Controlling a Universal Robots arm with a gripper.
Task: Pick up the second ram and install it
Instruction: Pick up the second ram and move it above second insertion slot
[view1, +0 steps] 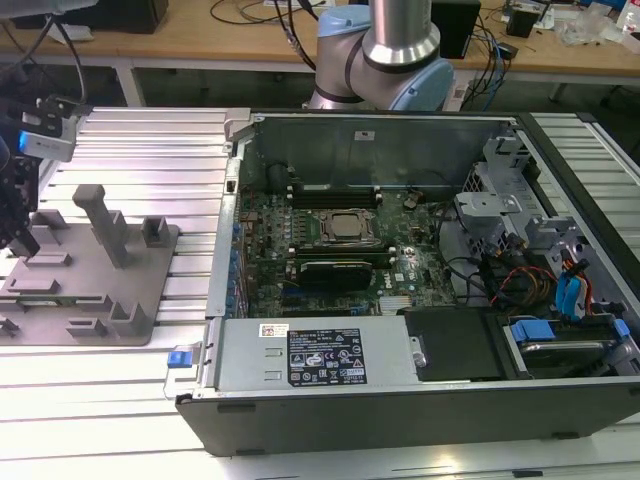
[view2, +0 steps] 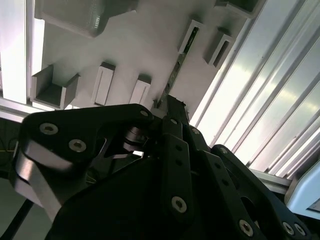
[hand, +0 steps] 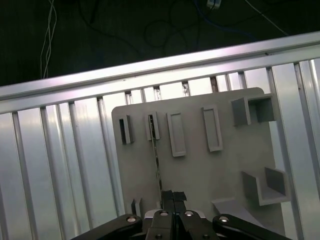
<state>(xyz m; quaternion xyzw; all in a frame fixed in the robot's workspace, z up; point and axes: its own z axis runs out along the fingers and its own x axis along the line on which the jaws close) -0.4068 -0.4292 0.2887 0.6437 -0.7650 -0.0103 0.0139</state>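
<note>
The pick-up is barely begun and installation is not yet done: the second ram (hand: 156, 160) stands on edge in its slot on the grey holder plate (hand: 200, 170), well apart from the open computer case (view1: 400, 420) at the exterior view's right. The gripper (hand: 173, 194) hangs low over the plate at the exterior view's left, its fingers drawn together, with nothing between them

The second ram (hand: 157, 160), seen edge-on, stands clear of the gripper (hand: 173, 195), itself cut off by the exterior view's left edge.
</note>
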